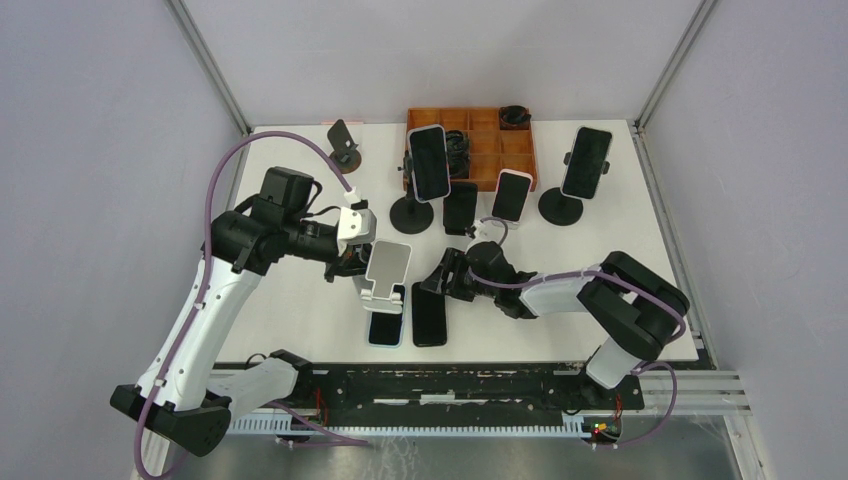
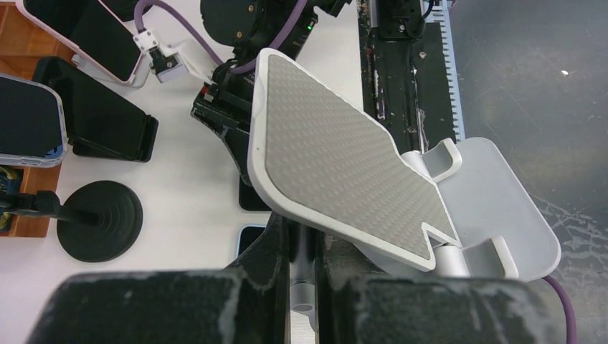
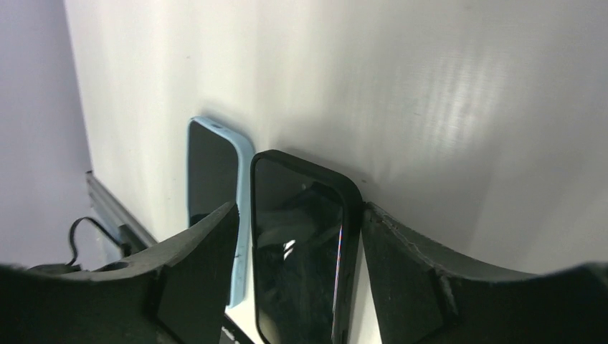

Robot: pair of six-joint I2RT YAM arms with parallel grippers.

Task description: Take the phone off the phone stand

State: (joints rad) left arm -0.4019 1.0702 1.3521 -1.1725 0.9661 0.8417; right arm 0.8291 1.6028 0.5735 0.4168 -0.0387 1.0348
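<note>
Now: left pincer [image 2: 305,269] clamped on white plastic phone stand [image 2: 495,208], grey dimpled pad [image 2: 337,158]; right pincer [image 1: 438,277] spread, straddling glossy black phone [image 3: 297,251] flat on surface [image 1: 310,330].

Left gripper [image 2: 307,259] clamps the white phone stand [image 2: 337,165] (grey dimpled pad)

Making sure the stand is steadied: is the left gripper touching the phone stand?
Touching. In the left wrist view the left gripper is closed on the silver post under the phone stand, with no gap on either side.
</note>
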